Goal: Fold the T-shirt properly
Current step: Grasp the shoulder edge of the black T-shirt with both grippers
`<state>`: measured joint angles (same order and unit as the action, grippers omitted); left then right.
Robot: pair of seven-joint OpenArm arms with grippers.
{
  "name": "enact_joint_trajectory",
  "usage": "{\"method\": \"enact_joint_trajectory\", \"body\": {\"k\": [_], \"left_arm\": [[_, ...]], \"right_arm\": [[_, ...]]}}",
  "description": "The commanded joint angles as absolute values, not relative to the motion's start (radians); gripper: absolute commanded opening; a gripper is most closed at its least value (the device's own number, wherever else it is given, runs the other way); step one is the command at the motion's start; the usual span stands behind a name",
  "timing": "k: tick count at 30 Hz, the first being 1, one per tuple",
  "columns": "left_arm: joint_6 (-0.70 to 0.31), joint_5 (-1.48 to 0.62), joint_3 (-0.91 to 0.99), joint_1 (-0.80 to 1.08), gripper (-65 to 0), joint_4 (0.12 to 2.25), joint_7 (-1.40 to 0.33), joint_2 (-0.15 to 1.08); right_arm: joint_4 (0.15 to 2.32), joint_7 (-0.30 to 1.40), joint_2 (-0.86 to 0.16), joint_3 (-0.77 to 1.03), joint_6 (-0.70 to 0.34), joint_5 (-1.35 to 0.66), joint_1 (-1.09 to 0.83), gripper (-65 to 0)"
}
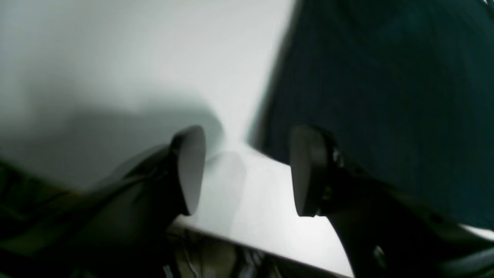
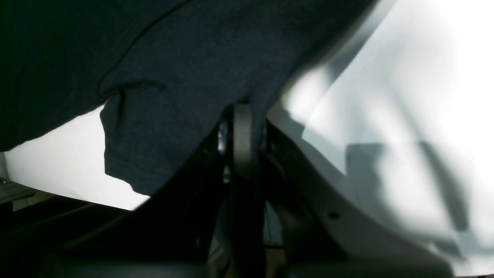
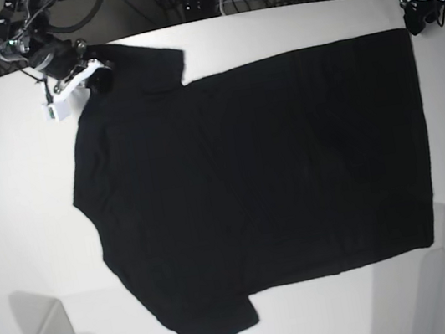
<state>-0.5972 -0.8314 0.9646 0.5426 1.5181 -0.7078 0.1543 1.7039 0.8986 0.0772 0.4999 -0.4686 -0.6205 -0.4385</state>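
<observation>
your right tool (image 2: 242, 116) is pinching the t-shirt (image 3: 259, 186) at its far sleeve, ready to lift a fold. your left tool (image 1: 247, 170) is standing wide and empty beside the hem corner, the shirt lying flat across the surface (image 3: 17, 208).

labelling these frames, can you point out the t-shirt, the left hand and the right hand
T-shirt (image 3: 273, 167), base view, middle of the black cloth spread flat.
Left hand (image 1: 247, 170), left wrist view, gap between its open fingertips.
Right hand (image 2: 243, 131), right wrist view, fingertips pinched shut on the T-shirt's edge.
</observation>
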Motion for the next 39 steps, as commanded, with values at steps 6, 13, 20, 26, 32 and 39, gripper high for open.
{"method": "enact_joint_trajectory", "body": {"k": [6,13,20,26,32,39], "left_arm": [[-0.518,-0.846,0.901,0.501,-30.4,1.474,-0.693,0.165],[-0.518,-0.846,0.898,0.458,-30.8,1.386,-0.693,0.166],[-0.518,-0.846,0.837,0.447,-33.9,1.377,-0.693,0.166],[-0.518,-0.846,0.835,0.45,-62.2,1.376,-0.693,0.166],[-0.524,-0.846,0.831,0.469,-65.0,1.408,-0.693,0.171],[-0.524,-0.846,0.829,0.518,-65.0,1.445,-0.693,0.2]], "right_arm": [[1.709,0.923,0.074,0.498,-0.464,-0.599,-0.443,-65.0],[1.709,0.923,0.073,0.498,-0.466,-0.599,-0.446,-65.0],[1.709,0.923,0.073,0.498,-0.466,-0.599,-0.446,-65.0],[1.71,0.918,0.073,0.501,-0.466,-0.598,-0.447,-65.0],[1.719,0.917,0.074,0.507,-0.466,-0.598,-0.449,-65.0],[1.767,0.917,0.074,0.509,-0.466,-0.604,-0.498,-65.0]]}}
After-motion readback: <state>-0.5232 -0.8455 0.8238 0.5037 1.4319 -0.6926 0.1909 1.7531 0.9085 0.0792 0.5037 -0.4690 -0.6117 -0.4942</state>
